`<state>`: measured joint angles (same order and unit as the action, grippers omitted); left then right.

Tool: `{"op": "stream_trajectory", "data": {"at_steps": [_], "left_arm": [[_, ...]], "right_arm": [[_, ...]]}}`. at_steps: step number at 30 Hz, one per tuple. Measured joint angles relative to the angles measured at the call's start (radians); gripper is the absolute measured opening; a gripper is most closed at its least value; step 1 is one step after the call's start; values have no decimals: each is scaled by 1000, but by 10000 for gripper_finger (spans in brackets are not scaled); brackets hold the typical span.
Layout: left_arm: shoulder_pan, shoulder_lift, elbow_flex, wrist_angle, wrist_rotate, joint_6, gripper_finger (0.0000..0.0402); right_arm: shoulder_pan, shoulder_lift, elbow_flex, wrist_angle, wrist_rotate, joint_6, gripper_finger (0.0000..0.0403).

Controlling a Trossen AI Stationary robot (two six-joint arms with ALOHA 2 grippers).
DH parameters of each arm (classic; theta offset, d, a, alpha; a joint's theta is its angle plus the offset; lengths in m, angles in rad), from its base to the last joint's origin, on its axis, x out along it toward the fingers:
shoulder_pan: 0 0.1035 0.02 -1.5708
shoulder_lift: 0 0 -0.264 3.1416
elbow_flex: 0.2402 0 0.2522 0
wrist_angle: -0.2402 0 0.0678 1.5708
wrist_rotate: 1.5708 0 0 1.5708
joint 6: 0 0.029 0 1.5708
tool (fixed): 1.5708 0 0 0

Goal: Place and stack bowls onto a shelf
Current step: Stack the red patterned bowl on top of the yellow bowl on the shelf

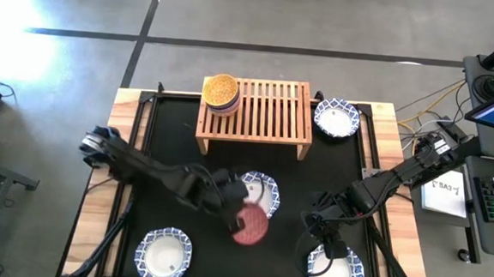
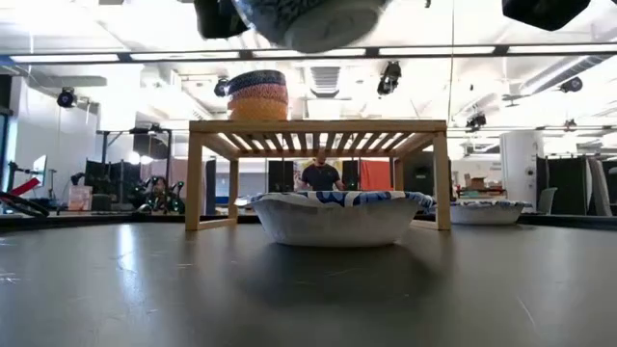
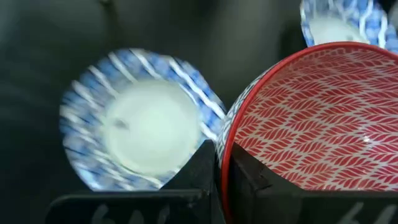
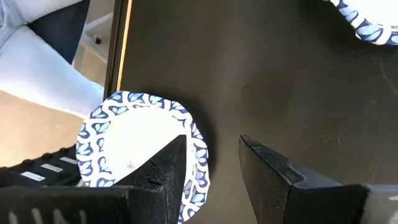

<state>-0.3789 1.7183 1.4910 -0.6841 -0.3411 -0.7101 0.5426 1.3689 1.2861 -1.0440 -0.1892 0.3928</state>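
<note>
Currently our left gripper (image 3: 221, 167) is clamped on the red bowl's (image 1: 250, 226) rim, holding it above the table's middle by a white bowl (image 1: 262, 191). Our right gripper (image 4: 211, 163), fingers wide and empty, hovers over the white bowl (image 1: 335, 269) at the front right corner; shelf (image 1: 255, 115) sits at the back edge.

grey concrete floor (image 1: 66, 7), ceiling strip lights (image 2: 434, 50), cluttered desks (image 1: 493, 184).
</note>
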Motion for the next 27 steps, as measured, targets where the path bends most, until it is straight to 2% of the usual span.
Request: {"op": "stream_trajectory", "data": {"at_steps": [4,7,12,17,27], "left_arm": [[71,-107,0,-45,-60,108,3],[136,-177,0,-82,-75,190,3],[256,-276,0,-131,-105,317,2],[398,-351,0,-136,-108,381,2],[618,-432,0,-105,-123,449,5]], "right_arm": [[-9,0,0,1,23,-15,134],[-23,0,0,1,62,-38,134],[-63,-2,0,-1,70,-56,134],[-102,-30,0,-29,71,-80,134],[-131,-107,0,-35,162,-97,134]]}}
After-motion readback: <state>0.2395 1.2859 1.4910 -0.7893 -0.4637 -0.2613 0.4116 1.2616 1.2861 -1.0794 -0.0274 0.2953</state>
